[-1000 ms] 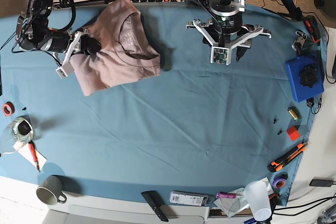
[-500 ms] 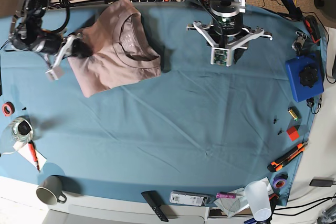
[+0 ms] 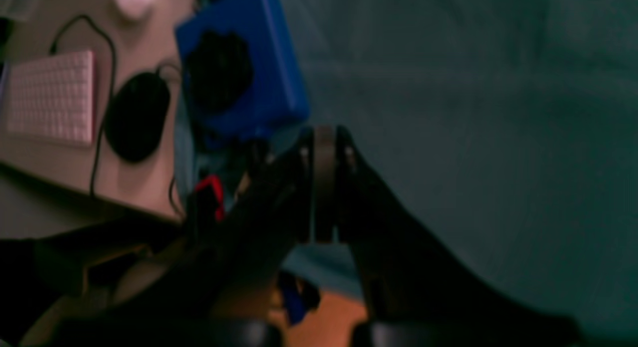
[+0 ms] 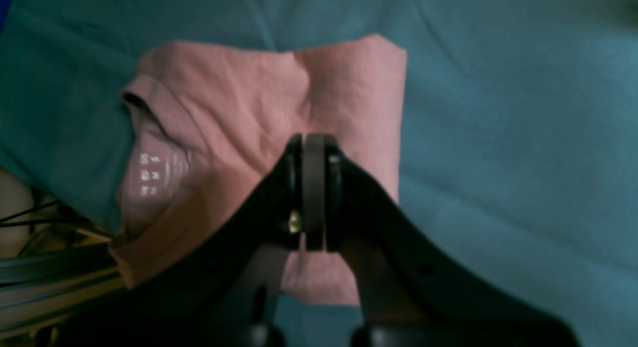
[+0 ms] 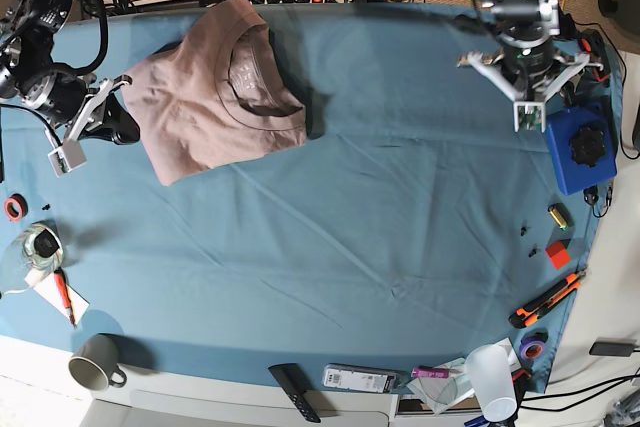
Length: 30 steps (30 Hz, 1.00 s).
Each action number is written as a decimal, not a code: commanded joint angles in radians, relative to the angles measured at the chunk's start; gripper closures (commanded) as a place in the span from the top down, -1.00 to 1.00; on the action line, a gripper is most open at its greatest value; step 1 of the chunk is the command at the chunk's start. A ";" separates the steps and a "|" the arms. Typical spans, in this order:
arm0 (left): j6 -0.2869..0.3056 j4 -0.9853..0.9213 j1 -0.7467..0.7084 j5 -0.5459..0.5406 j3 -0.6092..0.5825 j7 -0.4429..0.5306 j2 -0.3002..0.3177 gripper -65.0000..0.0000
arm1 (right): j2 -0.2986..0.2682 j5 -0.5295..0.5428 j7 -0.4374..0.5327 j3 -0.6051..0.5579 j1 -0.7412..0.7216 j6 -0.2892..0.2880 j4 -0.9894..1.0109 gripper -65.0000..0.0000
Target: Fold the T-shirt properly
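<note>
One folded T-shirt (image 5: 215, 97) lies at the bench's (image 5: 400, 227) far corner. Both arms hang off it, jaws clenched on nothing: right gripper (image 4: 313, 187) beside the shirt, left gripper (image 3: 323, 182) near a blue box (image 5: 578, 152).

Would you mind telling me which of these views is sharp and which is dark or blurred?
Base view: evenly lit and sharp; the T-shirt and table cloth read clearly. Left wrist view: dim and soft, with the blue box blurred and the left gripper nearly black. Right wrist view: brighter, the shirt's wrinkles visible though slightly soft, the right gripper a dark silhouette.
</note>
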<state>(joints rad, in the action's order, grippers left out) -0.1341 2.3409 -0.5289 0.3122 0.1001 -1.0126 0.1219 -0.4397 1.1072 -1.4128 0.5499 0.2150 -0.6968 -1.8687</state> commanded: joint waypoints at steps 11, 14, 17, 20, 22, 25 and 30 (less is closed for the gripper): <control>0.026 0.015 -0.173 -0.119 0.126 -0.008 0.003 -1.00 | -0.017 0.000 0.017 0.010 0.167 -0.001 -0.142 -1.00; 0.029 0.015 -0.216 -0.123 0.126 -0.027 0.003 -1.00 | -0.017 -0.005 0.017 0.010 0.223 -0.001 -0.169 -1.00; 0.031 0.015 -0.269 -0.123 0.126 -0.027 0.003 -1.00 | -0.018 -0.003 0.017 0.010 0.288 -0.001 -0.183 -1.00; 0.031 0.015 -0.327 -0.123 0.126 -0.027 0.003 -1.00 | -0.017 0.003 0.017 0.010 0.354 -0.001 -0.188 -1.00; 0.031 0.015 -0.365 -0.123 0.126 -0.027 0.003 -1.00 | -0.017 0.003 0.017 0.009 0.399 -0.001 -0.188 -1.00; 0.031 0.015 -0.415 -0.124 0.126 -0.027 0.003 -1.00 | -0.017 0.003 0.017 0.009 0.470 -0.001 -0.188 -1.00; 0.031 0.015 -0.487 -0.188 0.126 -0.025 0.003 -1.00 | -0.017 -0.002 0.017 0.007 0.587 -0.001 -0.188 -1.00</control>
<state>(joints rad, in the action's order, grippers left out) -0.0963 2.3409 -1.0004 0.1123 0.2230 -1.0435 0.1219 -0.4438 1.0946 -1.4052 0.5495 0.7952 -0.6968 -2.0426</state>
